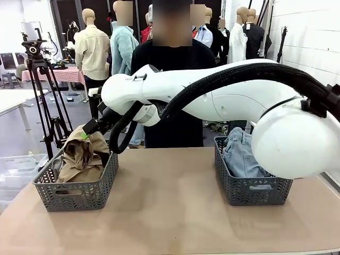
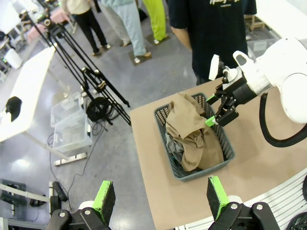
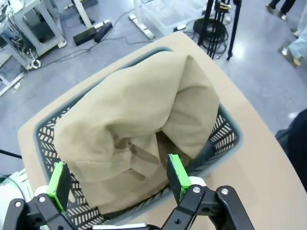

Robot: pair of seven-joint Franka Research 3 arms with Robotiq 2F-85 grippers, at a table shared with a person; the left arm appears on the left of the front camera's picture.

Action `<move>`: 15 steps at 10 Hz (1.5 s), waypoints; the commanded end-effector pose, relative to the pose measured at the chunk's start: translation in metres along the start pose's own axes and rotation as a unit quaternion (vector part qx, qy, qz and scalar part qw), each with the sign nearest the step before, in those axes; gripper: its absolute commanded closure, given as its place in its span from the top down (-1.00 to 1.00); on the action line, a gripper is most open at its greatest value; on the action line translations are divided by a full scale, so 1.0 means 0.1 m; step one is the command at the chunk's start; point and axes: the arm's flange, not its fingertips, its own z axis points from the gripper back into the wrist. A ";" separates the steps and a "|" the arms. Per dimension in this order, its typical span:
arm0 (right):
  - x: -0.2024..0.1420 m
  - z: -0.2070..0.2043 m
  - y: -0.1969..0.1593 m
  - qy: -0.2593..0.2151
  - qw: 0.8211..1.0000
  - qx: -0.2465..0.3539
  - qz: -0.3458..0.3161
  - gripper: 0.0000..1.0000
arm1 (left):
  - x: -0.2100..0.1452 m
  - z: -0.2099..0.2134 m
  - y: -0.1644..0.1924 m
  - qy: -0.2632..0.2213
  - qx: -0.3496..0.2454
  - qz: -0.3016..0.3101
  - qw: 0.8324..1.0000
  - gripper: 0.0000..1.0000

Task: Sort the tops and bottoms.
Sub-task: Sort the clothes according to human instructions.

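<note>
Tan khaki top (image 3: pixel 134 124) heaped in left basket (image 1: pixel 79 194) — denim right.

A black tripod (image 1: pixel 45 101) stands left of the table (image 1: pixel 170 212).

A robotics lab or studio with a grey polished floor (image 2: pixel 144 76). A camera tripod (image 1: pixel 45 90) stands beside the brown tabletop (image 1: pixel 170 212). White worktables (image 2: pixel 29 91) and clear storage bins (image 2: pixel 72 127) sit nearby.

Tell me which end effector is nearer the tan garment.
Right. The right end effector hangs open just above the tan garment; the left end effector is open, well off, beyond the table edge.
</note>
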 end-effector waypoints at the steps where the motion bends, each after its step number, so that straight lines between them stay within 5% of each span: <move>1: 0.03 0.02 0.04 -0.003 1.000 -0.006 0.008 1.00 | 0.02 0.01 0.01 -0.002 -0.003 -0.001 1.000 1.00; 15: 0.03 0.02 0.04 -0.003 1.000 -0.006 0.008 1.00 | 0.02 0.01 0.01 -0.002 -0.003 -0.001 1.000 1.00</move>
